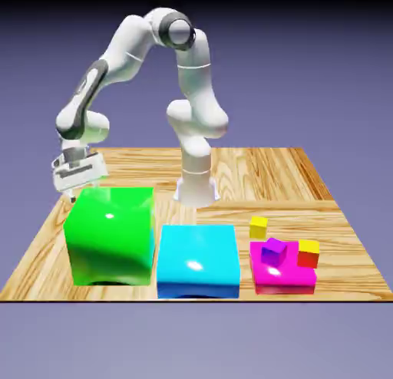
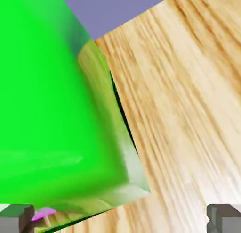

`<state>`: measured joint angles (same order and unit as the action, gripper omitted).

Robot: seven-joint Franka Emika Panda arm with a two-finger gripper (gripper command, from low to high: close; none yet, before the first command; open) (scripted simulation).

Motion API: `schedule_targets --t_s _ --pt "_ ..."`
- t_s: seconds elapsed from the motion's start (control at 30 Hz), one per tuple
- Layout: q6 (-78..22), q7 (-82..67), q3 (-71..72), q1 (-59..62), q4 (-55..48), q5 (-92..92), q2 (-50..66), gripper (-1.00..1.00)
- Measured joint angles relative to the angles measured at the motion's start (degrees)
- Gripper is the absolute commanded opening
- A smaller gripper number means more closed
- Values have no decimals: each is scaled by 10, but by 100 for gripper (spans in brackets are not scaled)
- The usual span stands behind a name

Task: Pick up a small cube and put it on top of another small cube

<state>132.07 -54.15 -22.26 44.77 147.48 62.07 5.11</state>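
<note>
Wooden table (image 2: 188,109) fills only the right of the hand view, where the spread, empty fingers (image 2: 21,218) show a pink sliver, probably the small cube (image 2: 44,213), beside the left tip. Crowding it, the green block (image 1: 109,235) risks being struck on descent, spoiling the grasp.

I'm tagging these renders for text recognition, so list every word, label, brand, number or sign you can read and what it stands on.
None: no readable text in either view.
The green block, cyan block, flat magenta block, the small cubes on and beside it, the white arm and the wooden table are all plain and unmarked.
</note>
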Motion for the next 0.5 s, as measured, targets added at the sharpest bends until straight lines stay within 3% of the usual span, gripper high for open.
schedule_targets --t_s 0.5 --pt "-110 -374 64 110 72 179 56 0"
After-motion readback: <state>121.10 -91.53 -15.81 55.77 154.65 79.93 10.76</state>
